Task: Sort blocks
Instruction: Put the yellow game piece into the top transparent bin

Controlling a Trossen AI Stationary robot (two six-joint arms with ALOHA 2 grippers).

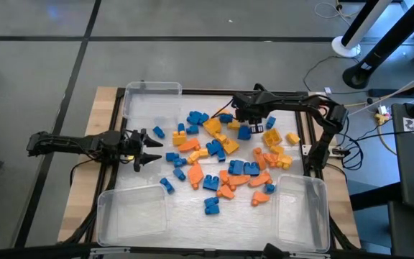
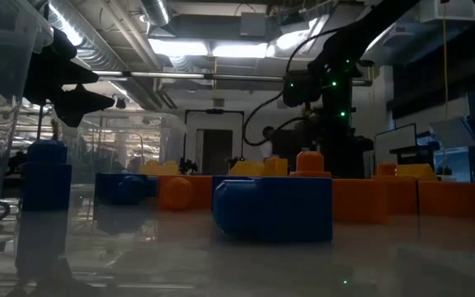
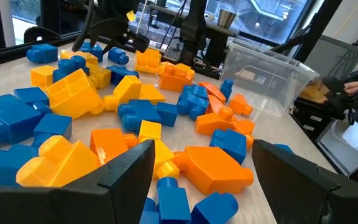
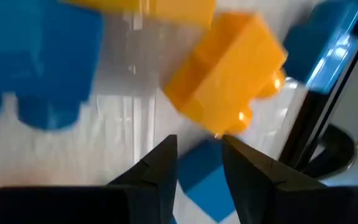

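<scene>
Several blue, orange and yellow blocks [image 1: 221, 155] lie loose in the middle of the table, flat or tilted against each other. My left gripper [image 1: 146, 150] waits open at the pile's left edge, level, with nothing between its fingers [image 3: 135, 168]. My right gripper [image 1: 246, 119] hangs low over the pile's far side, pointing steeply down. A small blue block [image 4: 201, 177] lies on the table below, seen between its fingers. Just past its tips lie a yellow block [image 4: 225, 68] and two blue blocks [image 4: 39, 59]. My right gripper has nothing between its two fingers, coming from above and slanting down. The blue block lies turned askew beneath the fingers. The fingers hide part of it.
Clear plastic bins stand at the far left [image 1: 152, 101], near left [image 1: 131, 214] and near right [image 1: 302, 208] corners. A black rail [image 1: 309, 137] runs along the table's right side, close to my right arm. Bare table lies between my left gripper and the pile.
</scene>
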